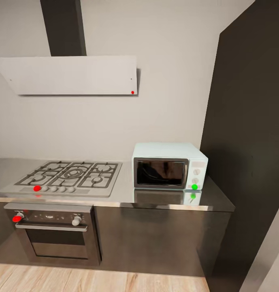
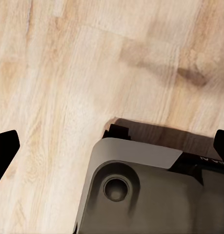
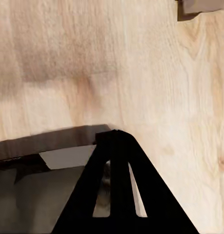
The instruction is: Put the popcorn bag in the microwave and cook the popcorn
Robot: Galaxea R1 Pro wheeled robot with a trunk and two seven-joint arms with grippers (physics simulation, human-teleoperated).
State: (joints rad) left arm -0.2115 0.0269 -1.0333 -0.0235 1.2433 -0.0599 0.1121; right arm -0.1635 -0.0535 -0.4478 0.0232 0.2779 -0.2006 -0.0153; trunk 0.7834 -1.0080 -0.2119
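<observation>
1. Where the glossy grey countertop (image 1: 127, 190) runs toward the dark wall panel (image 1: 248, 162), one microwave (image 1: 169, 165) sits on it: a small, boxy, pale mint-white unit with a dark glass door, shut, and a green light at its knob panel.
2. The popcorn bag isn't anywhere I can spot.
3. Left of the microwave lies one steel cooktop (image 1: 68, 176) with black grates; below it, one built-in oven (image 1: 54, 235).
4. One flat white hood (image 1: 70, 75) hangs on the wall above.
5. The left gripper (image 2: 112, 146) points at pale wood-plank floor (image 2: 68, 73), its black fingers (image 2: 4, 146) spread wide, far from the microwave.
6. The right gripper (image 3: 119, 195) shows dark fingers closed together over the same floor.
</observation>
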